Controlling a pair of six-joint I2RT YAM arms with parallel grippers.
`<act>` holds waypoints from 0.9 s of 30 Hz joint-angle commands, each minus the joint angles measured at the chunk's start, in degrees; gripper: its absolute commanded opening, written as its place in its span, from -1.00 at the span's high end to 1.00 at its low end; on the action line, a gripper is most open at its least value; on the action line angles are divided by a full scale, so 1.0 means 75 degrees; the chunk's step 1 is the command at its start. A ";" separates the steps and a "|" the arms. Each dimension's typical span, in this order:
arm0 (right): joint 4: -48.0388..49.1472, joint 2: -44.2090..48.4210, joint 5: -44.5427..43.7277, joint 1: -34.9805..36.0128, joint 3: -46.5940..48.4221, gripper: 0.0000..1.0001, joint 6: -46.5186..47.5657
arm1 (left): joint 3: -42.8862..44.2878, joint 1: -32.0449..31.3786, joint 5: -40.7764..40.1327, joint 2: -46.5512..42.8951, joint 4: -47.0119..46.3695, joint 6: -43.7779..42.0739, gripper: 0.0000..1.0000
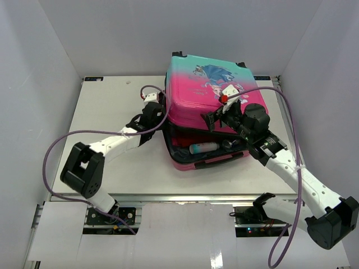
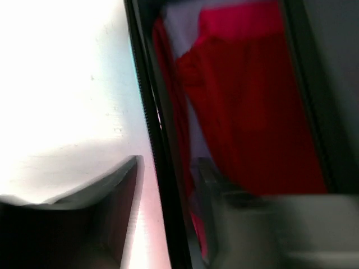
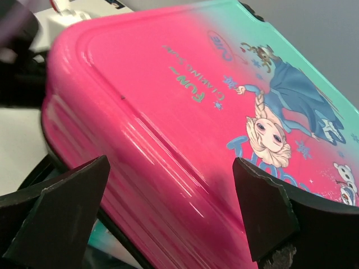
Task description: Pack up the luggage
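Right gripper, jaws wide, hovers at the half-shut suitcase lid; left gripper grip unclear. Likely the closing step: lid needs pressing down.

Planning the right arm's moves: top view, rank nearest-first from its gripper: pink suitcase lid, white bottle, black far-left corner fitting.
1. Pink hard-shell suitcase lid, at the right gripper.
2. White bottle, inside, under the lid.
3. Black corner fitting, far-left corner.
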State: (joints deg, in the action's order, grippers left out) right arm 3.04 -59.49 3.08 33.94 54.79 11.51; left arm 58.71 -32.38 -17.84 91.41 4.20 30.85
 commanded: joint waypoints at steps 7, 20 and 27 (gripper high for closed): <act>-0.0303 0.0844 -0.4039 0.0010 -0.0583 -0.82 -0.1893 | -0.0247 0.0008 -0.0002 -0.2876 0.0398 -0.0093 -0.49; -0.1894 0.2911 -0.5378 0.0022 -0.2161 -0.50 -0.4454 | -0.0160 0.0467 -0.0281 -0.2888 -0.0426 -0.0367 -0.66; -0.2327 0.2526 -0.5190 0.0035 -0.2936 -0.08 -0.5578 | 0.3187 0.1809 0.1249 0.0607 -0.0520 -0.0732 -0.43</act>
State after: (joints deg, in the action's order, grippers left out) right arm -12.79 -39.35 -35.18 33.91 36.61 -23.91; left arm 68.79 -22.85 -14.95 85.43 0.23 27.54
